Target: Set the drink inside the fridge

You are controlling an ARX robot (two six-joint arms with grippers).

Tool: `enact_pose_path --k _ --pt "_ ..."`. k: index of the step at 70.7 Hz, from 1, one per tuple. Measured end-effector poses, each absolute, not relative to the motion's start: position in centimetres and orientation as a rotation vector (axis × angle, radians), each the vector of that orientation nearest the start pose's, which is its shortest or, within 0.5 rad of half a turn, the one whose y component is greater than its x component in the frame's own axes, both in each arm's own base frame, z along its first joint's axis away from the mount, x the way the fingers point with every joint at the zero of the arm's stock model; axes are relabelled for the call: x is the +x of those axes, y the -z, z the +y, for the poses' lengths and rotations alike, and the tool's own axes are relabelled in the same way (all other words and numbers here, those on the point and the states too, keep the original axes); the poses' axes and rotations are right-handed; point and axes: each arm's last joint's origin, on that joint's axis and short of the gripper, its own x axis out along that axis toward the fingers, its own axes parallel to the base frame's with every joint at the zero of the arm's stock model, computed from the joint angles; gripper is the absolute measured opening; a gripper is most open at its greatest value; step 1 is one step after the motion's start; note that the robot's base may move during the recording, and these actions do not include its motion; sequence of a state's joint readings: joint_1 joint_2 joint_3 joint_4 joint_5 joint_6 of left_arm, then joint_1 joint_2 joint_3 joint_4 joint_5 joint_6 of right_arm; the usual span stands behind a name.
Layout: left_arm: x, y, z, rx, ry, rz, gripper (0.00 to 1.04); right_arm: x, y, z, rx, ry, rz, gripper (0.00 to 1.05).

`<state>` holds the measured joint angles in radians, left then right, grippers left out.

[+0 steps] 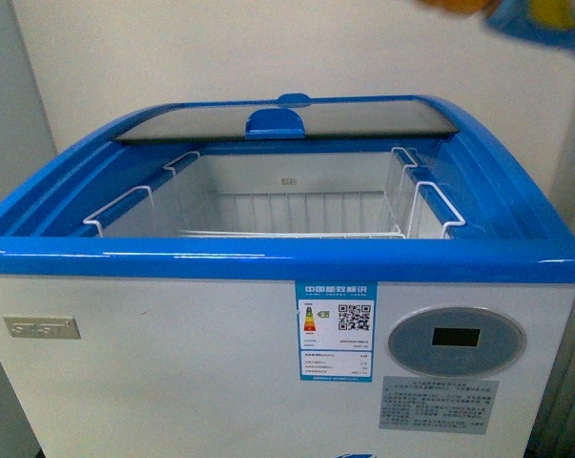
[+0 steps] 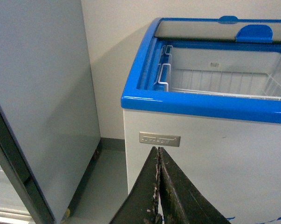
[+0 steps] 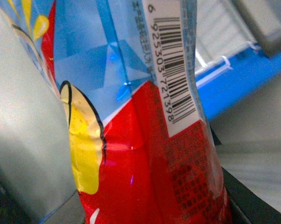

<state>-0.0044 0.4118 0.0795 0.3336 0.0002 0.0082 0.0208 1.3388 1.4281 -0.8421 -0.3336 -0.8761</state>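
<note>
Chest freezer open, empty; we hold tea bottle pinched in right gripper, undeposited; left gripper pressed together.

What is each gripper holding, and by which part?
The right gripper holds the drink by its labelled body, which fills its wrist view. The left gripper is shut, holding nothing.

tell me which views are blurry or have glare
Front view: soft overall, a pale glare streak along the blue front rim of the fridge, the drink a smear in the top corner. Left wrist view: fridge fairly sharp, left pincer near-black. Right wrist view: drink barcode readable, background blurred.
</note>
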Motion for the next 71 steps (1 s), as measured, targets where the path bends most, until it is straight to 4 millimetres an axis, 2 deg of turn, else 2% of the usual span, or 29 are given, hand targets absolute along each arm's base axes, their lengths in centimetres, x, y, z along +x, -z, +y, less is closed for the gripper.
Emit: enact_pose_path --k 5,8,11,21,25,33,41,48,49,66,71 --pt "12.4 -18.3 -0.1 0.008 0.004 0.002 0.03 29.4 -37.6 2.7 -0.76 -0.714 0.589 0.46" --pt "12.2 -18.1 -0.1 0.007 0.004 0.004 0.03 32.6 -37.4 4.1 -0.808 -0.782 0.627 0.46" --pt "12.1 -18.0 -0.1 0.006 0.004 0.002 0.03 34.5 -37.3 5.0 -0.846 -0.817 0.645 0.46" --pt "11.8 -17.8 -0.1 0.006 0.004 0.001 0.03 38.8 -36.9 7.6 -0.915 -0.907 0.719 0.46" --pt "11.7 -17.8 -0.1 0.006 0.004 -0.002 0.03 39.9 -36.9 8.6 -0.937 -0.927 0.733 0.46" --pt "11.4 -17.1 -0.1 0.005 0.006 -0.009 0.03 41.4 -36.8 10.4 -0.947 -0.968 0.742 0.46" --pt "11.3 -17.1 0.0 0.005 0.004 -0.015 0.03 42.1 -35.9 11.2 -0.952 -0.993 0.767 0.46" --pt "10.7 -17.1 0.0 0.005 0.005 -0.014 0.03 42.4 -35.0 11.5 -0.965 -0.992 0.802 0.46" --pt "10.6 -16.9 0.0 0.005 0.005 0.0 0.03 43.1 -33.8 11.3 -0.975 -0.978 0.847 0.46" --pt "9.7 -16.8 0.0 0.005 0.005 -0.009 0.03 43.3 -33.4 11.3 -0.996 -0.959 0.871 0.46" --pt "9.7 -16.8 0.0 0.005 0.005 -0.01 0.03 44.7 -32.5 12.2 -0.989 -0.944 0.853 0.46"
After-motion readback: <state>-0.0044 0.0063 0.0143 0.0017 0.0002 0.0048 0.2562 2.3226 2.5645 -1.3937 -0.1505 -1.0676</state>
